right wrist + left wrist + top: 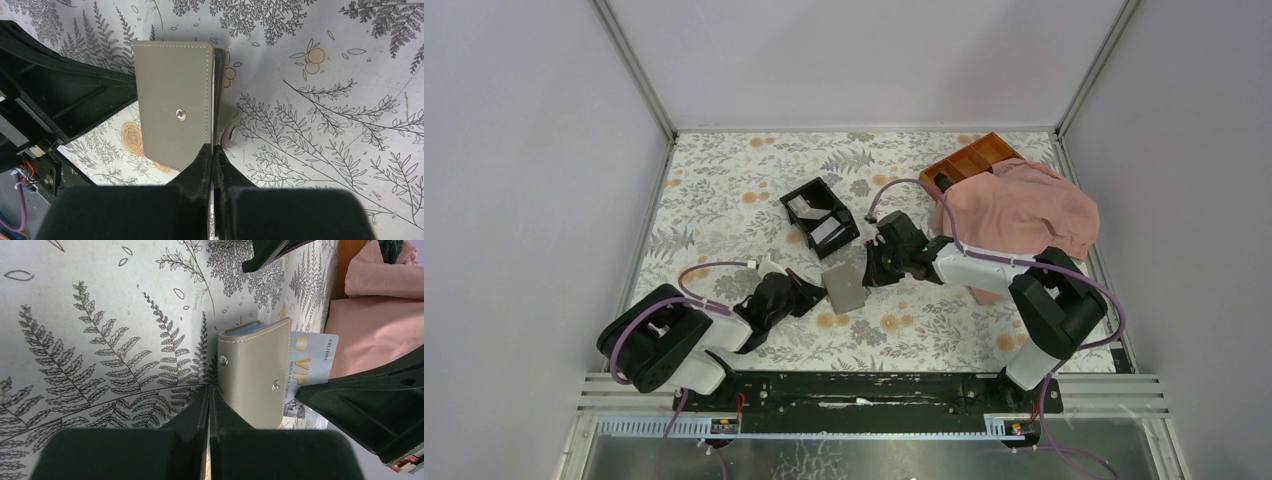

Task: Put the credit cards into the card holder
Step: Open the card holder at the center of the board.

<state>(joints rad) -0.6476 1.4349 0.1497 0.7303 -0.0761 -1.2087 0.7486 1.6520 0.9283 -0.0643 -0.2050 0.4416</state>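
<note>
The grey-taupe card holder (845, 288) is held up on edge between both grippers over the floral mat. In the left wrist view the card holder (255, 375) has blue-grey inner panels at its top. A pale "VIP" credit card (312, 362) sticks out of its right side. My left gripper (209, 396) is shut on the holder's left edge; it is on the holder's left in the top view (812, 295). My right gripper (213, 152) is shut on the card (214, 100), seen edge-on against the holder (172, 100); it is on the holder's right (871, 268).
A black two-compartment box (819, 215) with pale cards in it stands behind the holder. An orange-brown divided tray (969, 160) sits at the back right, partly under a pink cloth (1019, 210). The holder's loose strap (230, 125) hangs beside my right fingers.
</note>
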